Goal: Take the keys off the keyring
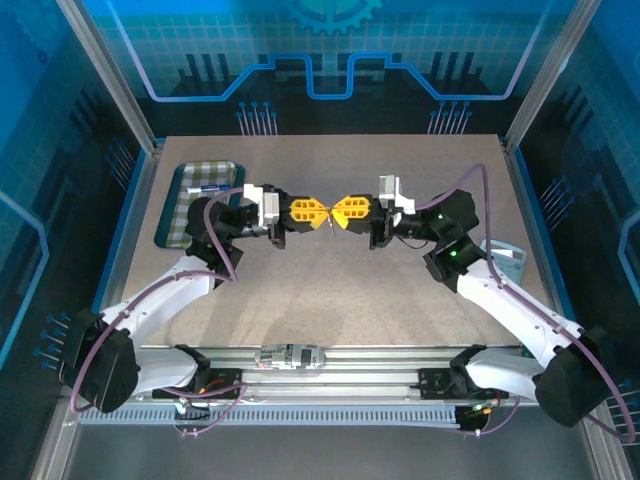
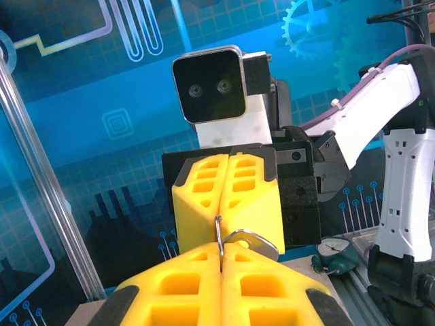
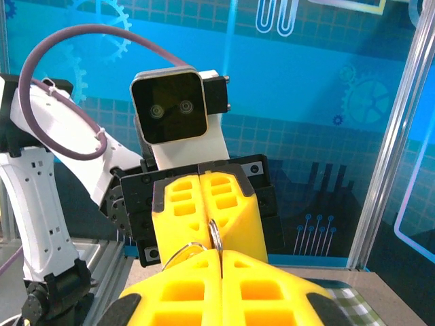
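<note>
Inventory, as I count it. My arms [image 1: 170, 285]: two. Grippers: two, my left gripper [image 1: 318, 214] and right gripper [image 1: 338, 214]. Metal loops [image 3: 215, 234]: two, as far as I can tell. Tray [image 1: 178, 215]: one. Gauge [image 2: 336, 250]: one. Table [image 1: 330, 300]: one.

- Right gripper [image 3: 221, 257] in the foreground, its yellow fingers pressed together.
- Left gripper [image 3: 206, 212] faces it, tips nearly touching, fingers also together.
- A thin metal ring [image 3: 215, 234] is pinched in both seams.
- Checked tray [image 3: 348, 296] lies on the bench behind.
</note>
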